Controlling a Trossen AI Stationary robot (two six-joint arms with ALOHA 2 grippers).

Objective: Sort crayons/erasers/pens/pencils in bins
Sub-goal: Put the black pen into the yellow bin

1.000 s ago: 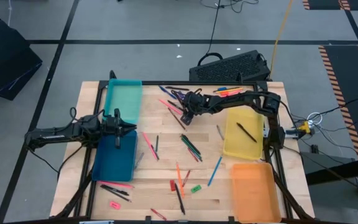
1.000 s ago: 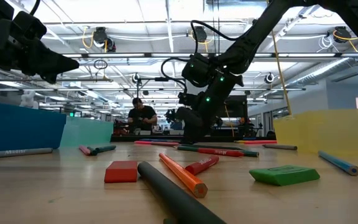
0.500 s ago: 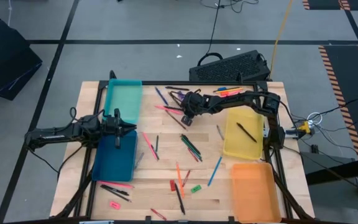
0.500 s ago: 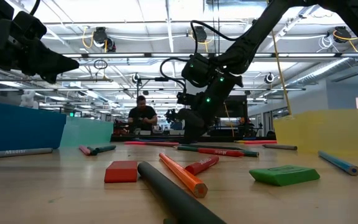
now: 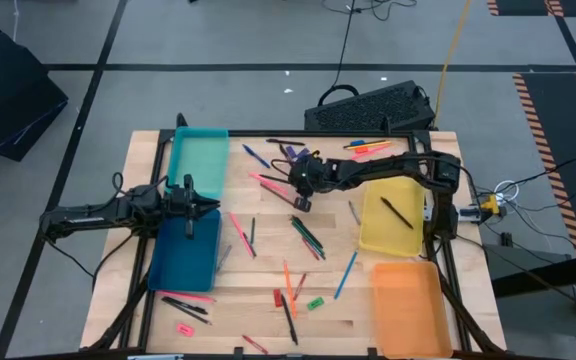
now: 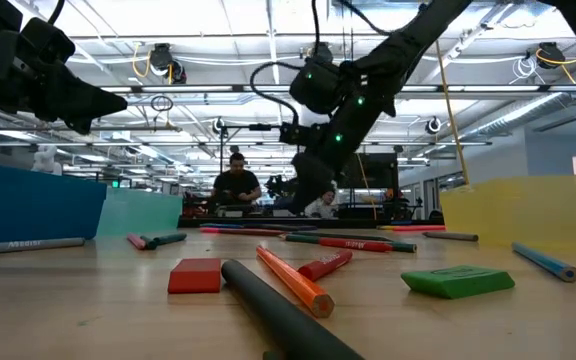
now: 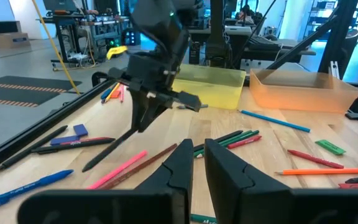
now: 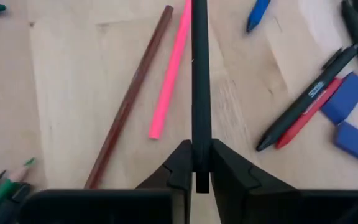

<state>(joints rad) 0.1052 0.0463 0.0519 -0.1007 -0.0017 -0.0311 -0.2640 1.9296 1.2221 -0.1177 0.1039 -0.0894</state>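
The right gripper [image 5: 298,190] is closed on a long black pen [image 8: 200,74], which is pinched between its two fingers and lifted clear of the wooden table [image 5: 258,285], as is seen in the right wrist view. Under the pen a pink stick [image 8: 171,68] and a brown pencil [image 8: 129,99] are seen lying side by side on the wood, with two blue erasers [image 8: 347,106] and a red and a black pen close by. The yellow bin [image 5: 388,215], holding one dark stick, lies near the gripper, beside the orange bin [image 5: 408,300]. The left gripper [image 5: 208,207] is held almost closed and empty over the dark blue bin [image 5: 183,255], next to the teal bin [image 5: 198,160].
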